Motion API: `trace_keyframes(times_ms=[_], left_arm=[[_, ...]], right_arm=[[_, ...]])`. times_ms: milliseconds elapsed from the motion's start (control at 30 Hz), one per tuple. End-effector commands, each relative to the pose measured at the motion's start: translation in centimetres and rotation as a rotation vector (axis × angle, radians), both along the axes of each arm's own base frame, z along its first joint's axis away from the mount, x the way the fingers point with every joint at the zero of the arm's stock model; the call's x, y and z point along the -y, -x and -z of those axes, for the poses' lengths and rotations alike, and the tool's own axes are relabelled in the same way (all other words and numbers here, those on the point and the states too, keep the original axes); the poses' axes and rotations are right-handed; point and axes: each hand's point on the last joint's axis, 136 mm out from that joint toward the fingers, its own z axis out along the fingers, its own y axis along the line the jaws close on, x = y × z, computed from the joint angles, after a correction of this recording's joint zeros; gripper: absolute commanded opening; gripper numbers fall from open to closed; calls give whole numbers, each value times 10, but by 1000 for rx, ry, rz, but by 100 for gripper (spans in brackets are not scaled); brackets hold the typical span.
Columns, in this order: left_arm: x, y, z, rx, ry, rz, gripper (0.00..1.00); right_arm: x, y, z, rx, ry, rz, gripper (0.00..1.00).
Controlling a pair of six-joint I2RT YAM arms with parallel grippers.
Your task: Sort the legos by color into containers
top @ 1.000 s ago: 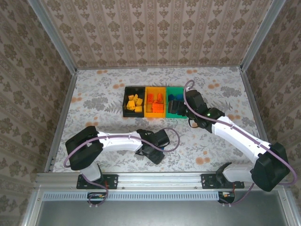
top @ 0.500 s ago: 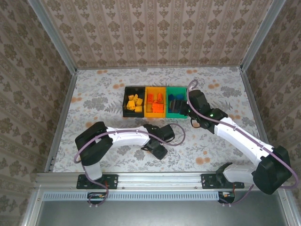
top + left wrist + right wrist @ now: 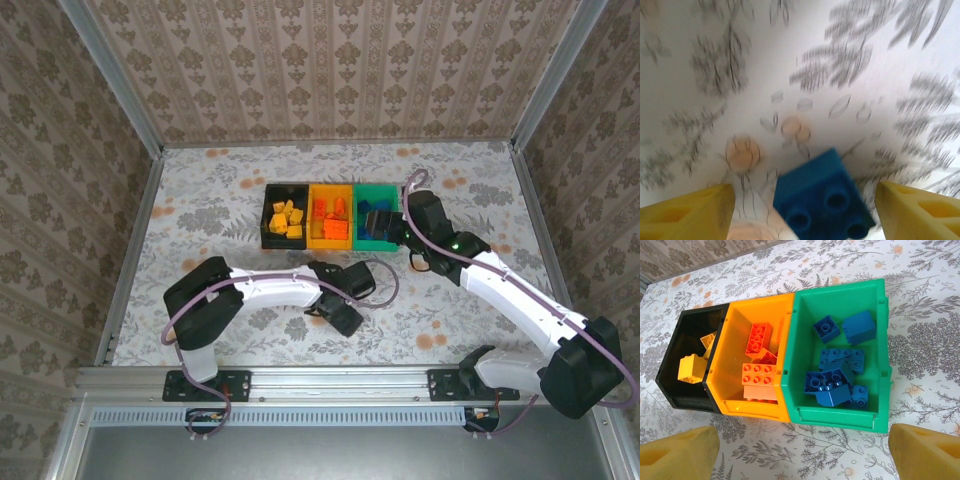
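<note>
Progress: nearly finished, by my reading. The bins hold almost all the legos, each colour kept to itself, and you have one piece left to move.
Last loose piece: one blue brick [image 3: 822, 205], studs showing, lying on the worktop [image 3: 200, 200] on its near side, well apart from the bins.
Left end effector [image 3: 805, 186]: wide, straddling that blue brick with a clear gap on at least one side. Nothing is gripped, so the pick and the carry are ahead of you.
Right end effector [image 3: 802, 437]: wide and empty, hanging just in front of the green bin [image 3: 840, 417] and looking down into all three.
Black bin [image 3: 670, 385]: yellow bricks [image 3: 286, 218], about five as you count them from above; some overlap.
Orange-yellow bin [image 3: 747, 407]: red-orange bricks [image 3: 760, 375], four that you can tell apart, packed against each other.
Green bin contents: blue bricks [image 3: 842, 359], seven as best you can count, with the near ones piled up. One more belongs here.
Bins in all: three, joined in a row, with black at one end, green at the other and orange-yellow between.
Mixed colours: none that you can see in any bin.
Left to do: close on the blue brick, bring it to the green bin and let it go there.
</note>
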Motion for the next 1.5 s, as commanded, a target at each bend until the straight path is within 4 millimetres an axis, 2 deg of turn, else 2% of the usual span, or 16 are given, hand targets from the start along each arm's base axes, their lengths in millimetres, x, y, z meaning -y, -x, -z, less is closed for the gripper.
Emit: trace_keyframes(times_ms=[0, 200, 500, 600, 800, 900, 1033, 1133, 1233, 1400, 1467], left_arm=[[27, -19, -21, 79, 107, 25, 76], [13, -15, -11, 50, 58, 4, 71], [-7, -7, -15, 46, 50, -45, 74], [-9, -2, -7, 26, 42, -42, 74], [-2, 4, 9, -8, 40, -24, 61], [-2, 5, 9, -5, 38, -19, 52], [-5, 4, 4, 7, 39, -23, 47], [-5, 0, -5, 31, 49, -31, 46], [0, -14, -29, 75, 93, -46, 45], [15, -60, -81, 187, 223, -101, 45], [17, -79, -94, 220, 257, -129, 45]], right_arm=[[4, 4, -3, 1, -21, 6, 89], [7, 3, -4, 1, -25, 11, 89], [8, 2, -4, -1, -27, 12, 89], [9, 1, -3, -5, -25, 16, 89], [14, 2, -4, -1, -25, 32, 89], [17, 2, -5, 1, -24, 39, 89], [20, 1, -6, 3, -26, 51, 89], [22, 0, -8, 4, -34, 62, 89], [28, 2, -10, 6, -34, 85, 89], [43, 8, -10, 12, -27, 137, 90], [47, 11, -8, 10, -31, 143, 90]])
